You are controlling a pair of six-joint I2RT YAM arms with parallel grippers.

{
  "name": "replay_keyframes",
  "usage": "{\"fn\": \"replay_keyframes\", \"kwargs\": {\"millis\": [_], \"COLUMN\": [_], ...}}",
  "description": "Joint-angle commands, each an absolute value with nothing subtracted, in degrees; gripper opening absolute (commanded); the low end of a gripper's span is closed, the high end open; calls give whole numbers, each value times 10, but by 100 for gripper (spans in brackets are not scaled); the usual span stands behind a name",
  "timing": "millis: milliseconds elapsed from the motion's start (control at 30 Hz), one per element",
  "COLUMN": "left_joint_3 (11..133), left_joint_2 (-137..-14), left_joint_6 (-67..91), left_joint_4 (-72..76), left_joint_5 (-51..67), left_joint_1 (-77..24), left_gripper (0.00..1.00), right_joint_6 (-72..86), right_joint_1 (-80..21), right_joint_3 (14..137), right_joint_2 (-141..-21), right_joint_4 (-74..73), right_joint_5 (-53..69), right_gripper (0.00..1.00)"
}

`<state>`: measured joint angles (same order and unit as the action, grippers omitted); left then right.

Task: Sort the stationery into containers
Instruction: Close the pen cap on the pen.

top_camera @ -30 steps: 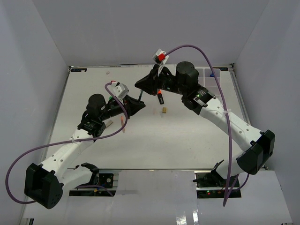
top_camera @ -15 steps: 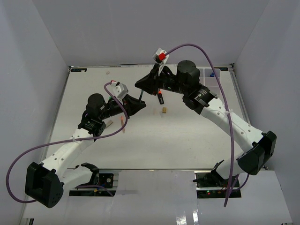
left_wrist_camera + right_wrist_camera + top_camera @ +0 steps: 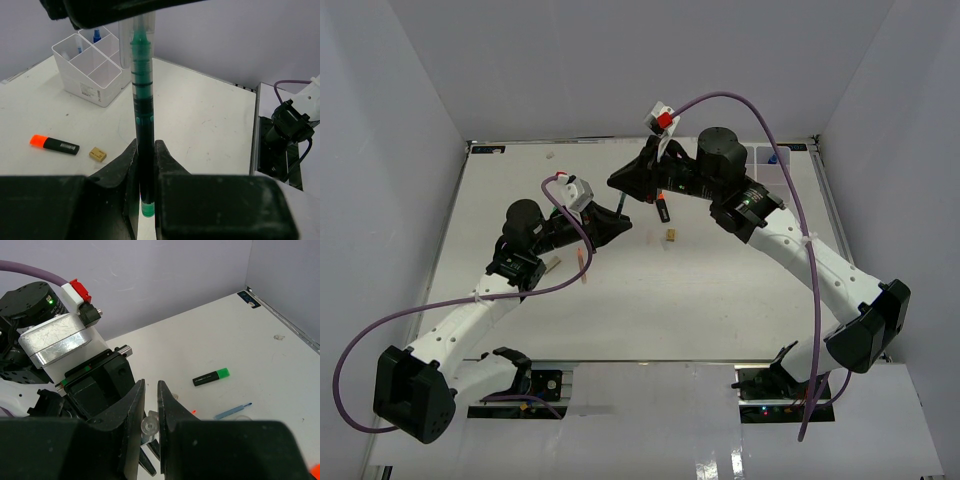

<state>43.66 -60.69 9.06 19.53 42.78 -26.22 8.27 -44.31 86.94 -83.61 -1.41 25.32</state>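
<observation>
A green-ink pen (image 3: 141, 100) with a clear cap stands between both grippers. My left gripper (image 3: 145, 147) is shut on its dark lower barrel. My right gripper (image 3: 151, 390) is shut on the clear cap end (image 3: 148, 425). In the top view the left gripper (image 3: 623, 224) and right gripper (image 3: 618, 182) meet nose to nose above the table's middle. A white three-compartment container (image 3: 90, 65) stands at the far right (image 3: 760, 160) with a blue-capped bottle (image 3: 96, 35) in it. The second container is out of view.
An orange-capped marker (image 3: 54, 144) and a tan block (image 3: 97, 154) lie right of the grippers. A green-capped marker (image 3: 211, 376) and a thin blue pen (image 3: 232, 410) lie on the left side. A pink stick (image 3: 583, 266) lies by the left arm.
Almost nothing. Both grippers stay together on the pen; the right arm's elbow has shifted very slightly.
</observation>
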Motion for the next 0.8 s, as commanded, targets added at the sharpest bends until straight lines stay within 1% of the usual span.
{"fn": "replay_keyframes", "kwargs": {"millis": [0, 267, 433, 767], "left_joint_3": [454, 474, 513, 526], "left_joint_2": [-587, -587, -595, -580], "left_joint_6": [99, 136, 96, 39], "left_joint_4": [270, 302, 282, 305], "left_joint_5": [460, 439, 432, 431], "left_joint_1": [-266, -267, -267, -266], "left_gripper": [0, 0, 0, 0], "right_joint_6": [51, 44, 35, 29], "right_joint_1": [-441, -441, -441, -441], "right_joint_3": [858, 817, 829, 843], "right_joint_2": [-856, -861, -881, -914], "right_joint_4": [-62, -65, -112, -199], "right_joint_5": [253, 258, 256, 251], "right_gripper": [8, 8, 8, 8]}}
